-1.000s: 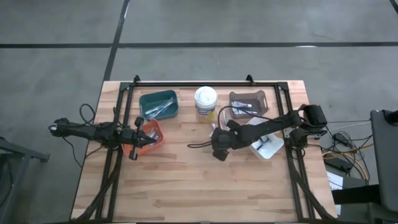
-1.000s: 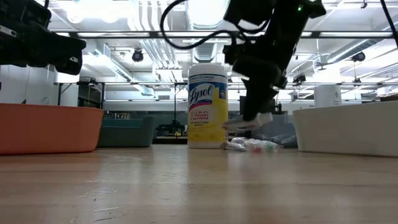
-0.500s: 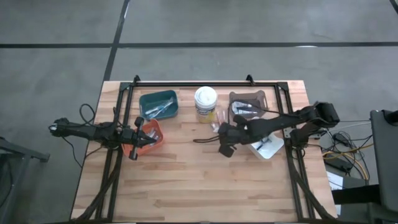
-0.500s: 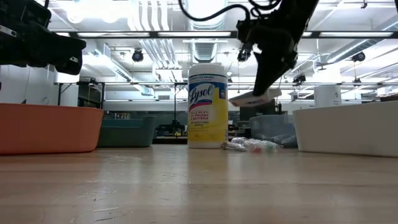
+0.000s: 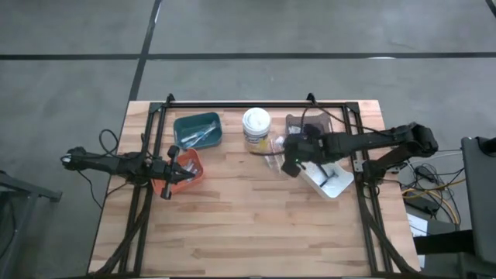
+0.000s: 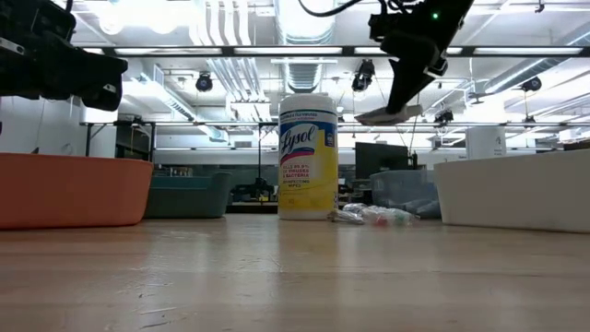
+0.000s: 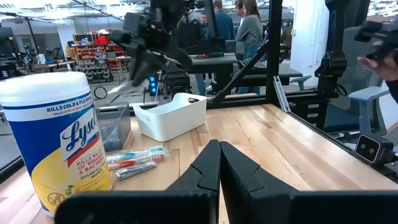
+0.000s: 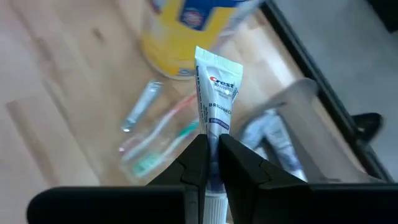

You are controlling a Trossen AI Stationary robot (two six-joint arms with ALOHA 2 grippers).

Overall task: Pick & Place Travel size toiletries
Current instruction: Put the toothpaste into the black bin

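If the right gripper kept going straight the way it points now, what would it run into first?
Probably the loose toiletries on the table: the right gripper, shut on the toothpaste tube, looks down past it at the wrapped toothbrushes and a small tube, with the grey bin alongside. Depth is unclear.

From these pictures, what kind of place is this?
Probably a robotics lab or workshop in a large open hall. Behind the wooden table run exposed ceiling ducts, shelves of equipment line the back, and people stand among benches.
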